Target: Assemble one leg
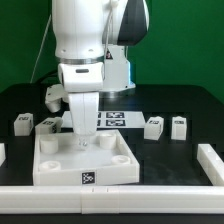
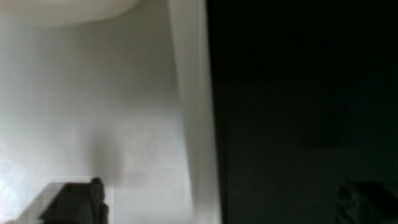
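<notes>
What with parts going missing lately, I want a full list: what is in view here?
tray: 1, white, front centre of the table, round sockets at its corners, tag on its front face
legs: 4, white with black-and-white tags, two at the exterior view's left of the tray, two at its right
marker board: 1, white with tags, behind the tray
strips: 3, white, along the table's front and both sides
table: 1, black, under everything
backdrop: 1, green, behind the table
arm: 1, white, reaching down at centre
claw: 1, white body with dark fingers, open, low over the tray
</notes>
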Available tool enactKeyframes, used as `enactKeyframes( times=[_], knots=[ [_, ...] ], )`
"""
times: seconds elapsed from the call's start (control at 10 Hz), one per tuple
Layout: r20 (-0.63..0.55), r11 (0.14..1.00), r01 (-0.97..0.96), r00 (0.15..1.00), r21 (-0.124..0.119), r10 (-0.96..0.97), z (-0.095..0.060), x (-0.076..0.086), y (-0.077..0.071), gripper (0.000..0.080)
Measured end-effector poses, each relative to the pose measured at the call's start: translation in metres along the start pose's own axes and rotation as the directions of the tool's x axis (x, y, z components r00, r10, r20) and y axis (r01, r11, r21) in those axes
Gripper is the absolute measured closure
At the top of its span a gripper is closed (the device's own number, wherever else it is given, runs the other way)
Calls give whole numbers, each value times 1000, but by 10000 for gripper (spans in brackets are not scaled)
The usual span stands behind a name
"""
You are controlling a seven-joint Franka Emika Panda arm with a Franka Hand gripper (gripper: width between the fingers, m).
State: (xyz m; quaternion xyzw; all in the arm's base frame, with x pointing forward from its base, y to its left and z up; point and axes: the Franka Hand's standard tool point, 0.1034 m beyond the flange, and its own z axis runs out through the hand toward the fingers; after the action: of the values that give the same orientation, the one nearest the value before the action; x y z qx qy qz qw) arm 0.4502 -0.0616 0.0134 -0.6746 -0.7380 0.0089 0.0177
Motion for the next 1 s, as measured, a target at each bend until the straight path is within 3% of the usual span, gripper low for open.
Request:
enactKeyframes(
  times=[0.2,0.3,0.4,0.5,1.0],
  knots=[
    [0,1000,-3,1000,2,3,1,-1,-1,382],
    [0,1000,-3,1000,2,3,1,-1,-1,382],
    [0,1000,-3,1000,2,3,1,-1,-1,613],
    [0,1000,-3,1000,2,3,1,-1,-1,733],
    [0,1000,-6,1000,0,6,0,-2,-1,741]
  ],
)
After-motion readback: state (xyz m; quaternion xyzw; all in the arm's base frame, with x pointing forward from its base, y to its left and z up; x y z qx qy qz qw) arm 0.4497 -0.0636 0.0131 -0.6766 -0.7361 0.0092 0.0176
